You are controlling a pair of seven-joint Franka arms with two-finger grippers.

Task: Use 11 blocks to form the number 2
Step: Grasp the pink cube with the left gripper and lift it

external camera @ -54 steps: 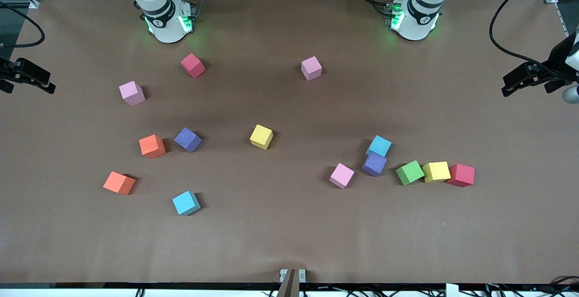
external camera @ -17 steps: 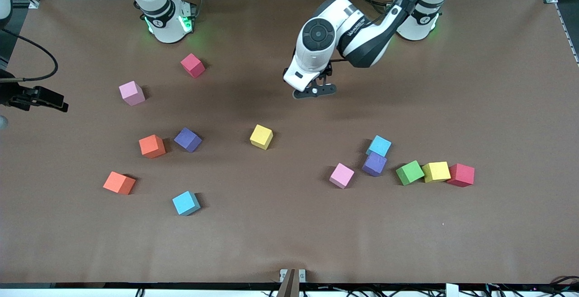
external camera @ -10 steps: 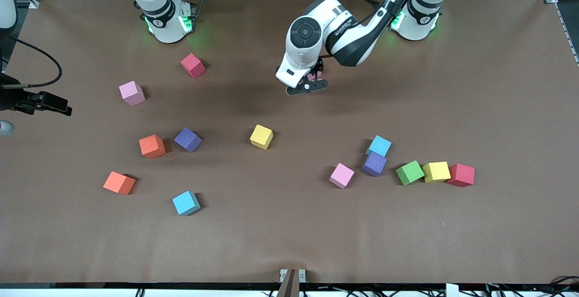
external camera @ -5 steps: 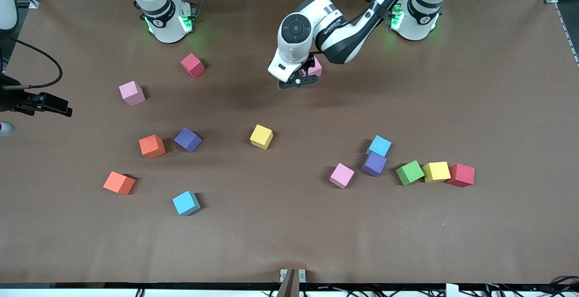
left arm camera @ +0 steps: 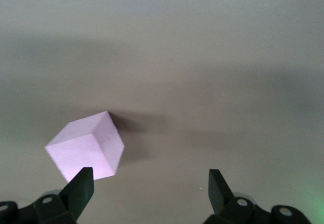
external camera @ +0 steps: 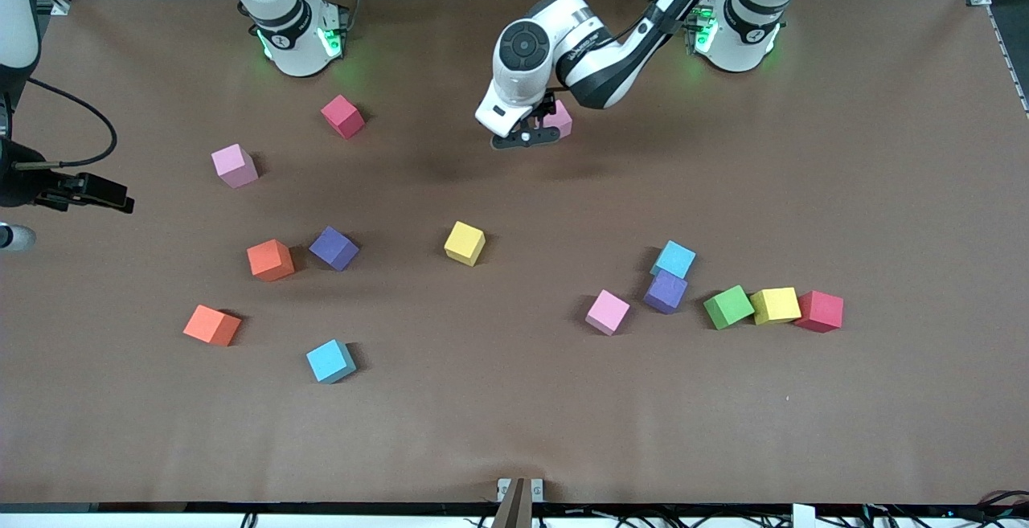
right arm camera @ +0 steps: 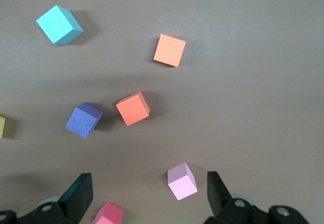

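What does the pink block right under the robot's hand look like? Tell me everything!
The small pink foam cube looks matte and soft, with pale, plain faces and crisp edges. It sits flat on the brown table, turned a little askew, and casts a dark shadow beside it. It lies up near the robots' bases, touching no other block. The left gripper hangs over it with its black fingers spread wide, one fingertip in front of the cube's edge, not gripping it.
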